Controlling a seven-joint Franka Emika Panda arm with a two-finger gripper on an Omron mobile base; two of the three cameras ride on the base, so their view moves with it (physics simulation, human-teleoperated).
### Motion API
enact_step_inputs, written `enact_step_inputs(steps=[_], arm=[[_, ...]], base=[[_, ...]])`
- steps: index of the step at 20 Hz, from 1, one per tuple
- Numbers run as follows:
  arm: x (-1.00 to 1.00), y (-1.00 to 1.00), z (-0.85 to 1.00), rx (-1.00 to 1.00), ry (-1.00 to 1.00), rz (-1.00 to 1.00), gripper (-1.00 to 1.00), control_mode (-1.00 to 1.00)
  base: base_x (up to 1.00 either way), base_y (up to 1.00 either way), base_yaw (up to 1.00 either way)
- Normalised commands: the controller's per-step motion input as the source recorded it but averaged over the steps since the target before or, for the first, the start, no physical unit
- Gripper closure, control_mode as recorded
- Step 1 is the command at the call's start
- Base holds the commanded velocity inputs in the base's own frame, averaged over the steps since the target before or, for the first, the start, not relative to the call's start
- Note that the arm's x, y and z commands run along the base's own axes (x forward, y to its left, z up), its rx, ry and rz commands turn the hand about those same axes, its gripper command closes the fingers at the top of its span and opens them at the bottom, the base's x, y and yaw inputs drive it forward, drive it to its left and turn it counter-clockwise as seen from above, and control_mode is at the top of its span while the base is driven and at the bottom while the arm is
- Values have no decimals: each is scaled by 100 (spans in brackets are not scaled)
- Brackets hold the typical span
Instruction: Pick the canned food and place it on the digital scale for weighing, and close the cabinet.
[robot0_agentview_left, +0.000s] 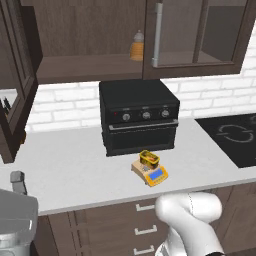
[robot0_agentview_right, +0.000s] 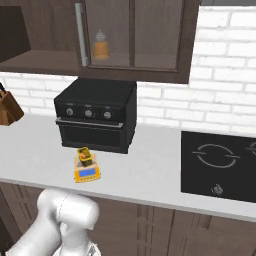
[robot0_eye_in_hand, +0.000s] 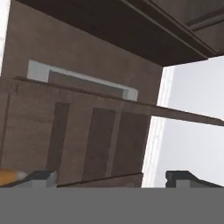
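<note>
Fingertips (robot0_eye_in_hand: 43, 177) sit at the bottom of the hand view, spread wide with nothing between them — the gripper (robot0_eye_in_hand: 111, 179) is empty and fully open. Ahead of the fingers is dark brown wood: panelled fronts and a thin edge running across, which looks like part of the cabinet (robot0_agentview_left: 197, 37).

The can (robot0_agentview_left: 149, 159) already rests on the scale (robot0_agentview_left: 150, 172), just in front of the black oven (robot0_agentview_left: 139, 116), so judge the weighing done — closing is what's left. The cabinet's left door (robot0_agentview_left: 15, 95) stands swung open. Keep the fingers wide, bring a flat side against that door's outer face near its free edge, and push steadily through the arc.

No brand or writing is readable; the scale's blue display is too small to read.
</note>
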Motion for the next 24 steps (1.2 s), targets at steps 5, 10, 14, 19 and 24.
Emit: enact_step_inputs(steps=[5, 10, 14, 19, 24], arm=[[19, 85, -27, 3, 1, 0, -100, -100], [93, 59, -59, 5, 1, 0, -100, -100], [100, 23, -68, 0, -6, -2, -100, -100], [92, -22, -53, 0, -22, -4, -100, -100], [98, -47, -44, 0, -3, -1, -100, -100]], base=[[0, 0, 0], [0, 0, 0], [0, 0, 0], [0, 0, 0], [0, 0, 0]])
